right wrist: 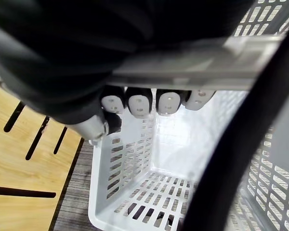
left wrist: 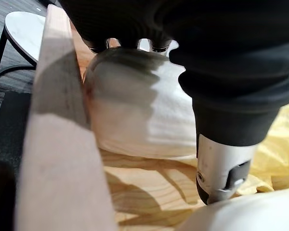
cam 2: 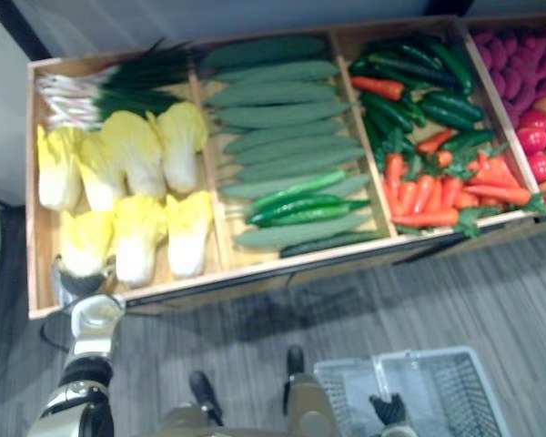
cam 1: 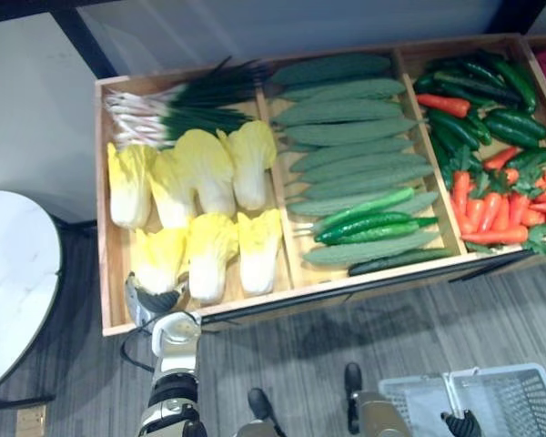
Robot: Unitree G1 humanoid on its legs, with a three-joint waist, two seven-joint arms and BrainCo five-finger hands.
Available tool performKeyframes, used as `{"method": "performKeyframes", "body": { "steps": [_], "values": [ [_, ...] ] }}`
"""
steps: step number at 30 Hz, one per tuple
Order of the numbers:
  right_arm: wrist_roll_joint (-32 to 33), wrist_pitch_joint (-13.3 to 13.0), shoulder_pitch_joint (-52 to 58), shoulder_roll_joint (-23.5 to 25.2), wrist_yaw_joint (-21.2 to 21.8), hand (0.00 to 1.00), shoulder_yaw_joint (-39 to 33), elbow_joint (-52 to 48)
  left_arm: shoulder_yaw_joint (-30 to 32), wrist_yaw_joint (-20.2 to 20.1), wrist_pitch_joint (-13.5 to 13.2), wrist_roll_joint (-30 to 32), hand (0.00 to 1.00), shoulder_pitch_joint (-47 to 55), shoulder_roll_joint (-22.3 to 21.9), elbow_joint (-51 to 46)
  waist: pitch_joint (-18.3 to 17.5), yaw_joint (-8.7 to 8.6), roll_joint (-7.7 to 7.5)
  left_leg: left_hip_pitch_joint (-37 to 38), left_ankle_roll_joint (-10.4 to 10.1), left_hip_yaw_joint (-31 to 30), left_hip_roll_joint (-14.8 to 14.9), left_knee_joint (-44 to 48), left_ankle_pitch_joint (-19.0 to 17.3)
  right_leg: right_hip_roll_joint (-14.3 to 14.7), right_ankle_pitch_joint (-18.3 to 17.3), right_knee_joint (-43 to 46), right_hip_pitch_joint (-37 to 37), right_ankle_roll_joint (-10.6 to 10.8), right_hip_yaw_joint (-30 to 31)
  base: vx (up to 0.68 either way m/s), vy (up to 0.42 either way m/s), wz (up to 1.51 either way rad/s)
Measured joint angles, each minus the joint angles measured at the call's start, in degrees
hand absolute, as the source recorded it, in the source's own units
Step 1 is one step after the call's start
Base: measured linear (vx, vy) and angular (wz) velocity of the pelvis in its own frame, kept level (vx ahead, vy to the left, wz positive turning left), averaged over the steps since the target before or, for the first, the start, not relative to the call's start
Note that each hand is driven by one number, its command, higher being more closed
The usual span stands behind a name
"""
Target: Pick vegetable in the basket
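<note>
A wooden crate [cam 1: 105, 273] holds several yellow napa cabbages. My left hand [cam 1: 153, 305] is at the crate's front left corner, on the base of the front-left cabbage [cam 1: 159, 259]. In the left wrist view its fingers [left wrist: 156, 45] curl over the far side of the pale cabbage base [left wrist: 135, 110], and the thumb [left wrist: 221, 178] lies on the near side. My right hand [cam 1: 461, 423] is low at the right, shut on the handle [right wrist: 192, 65] of a white plastic basket [cam 1: 519, 396]. The basket [right wrist: 149, 192] has nothing in it.
Green onions [cam 1: 177, 107] lie behind the cabbages. Long green gourds [cam 1: 355, 137] fill the middle compartment; green peppers, chillies and carrots [cam 1: 496, 205] fill the right one. Red and purple produce [cam 2: 537, 137] lies further right. A round white table [cam 1: 9, 282] stands to the left.
</note>
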Motion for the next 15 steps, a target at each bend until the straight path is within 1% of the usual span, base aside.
{"method": "performKeyframes", "body": {
  "steps": [4, 5, 7, 15],
  "values": [
    [0.0, -0.7, -0.4, -0.4, 0.0, 1.0, 1.0, 0.0, 0.6, 0.0, 0.7, 0.8, 0.0, -1.6, 1.7, 1.8, 0.9, 0.04, -0.23, -0.3, -0.1, 0.2, 0.2, 0.0, 0.0, 0.2, 0.0, 0.1, -0.5, -0.1, 0.2, 0.04, -0.017, -0.02],
    [0.1, -0.9, -0.4, -0.4, 0.0, 1.0, 1.4, 0.0, 0.6, 0.0, 0.9, 1.0, 1.0, -2.0, 2.2, 2.4, 1.1, 0.04, -0.26, -0.3, -0.1, 0.2, 0.2, 0.0, 0.0, 0.2, 0.1, 0.1, -0.6, -0.1, 0.2, 0.04, -0.012, -0.03],
    [0.1, -0.9, -0.6, -0.5, 0.0, 1.0, 1.7, 0.0, 0.7, -0.3, 1.0, 1.0, 1.0, -2.1, 2.9, 2.5, 1.3, 0.05, -0.47, -0.3, -0.1, 0.5, 0.2, 0.0, 0.0, 0.3, 0.3, 0.0, -0.7, -0.2, 0.4, 0.03, -0.006, -0.05],
    [0.1, -1.3, -1.8, -1.0, -0.1, 1.0, 3.9, 0.1, 3.0, -0.2, 0.9, 1.0, 1.0, -4.6, 5.5, 6.4, 1.5, 0.16, -0.6, -1.0, -0.1, 3.0, 0.0, 0.0, 0.1, 0.6, 3.2, -2.9, -1.4, -0.1, 2.6, 0.0, -0.012, -0.15]
  ]
}}
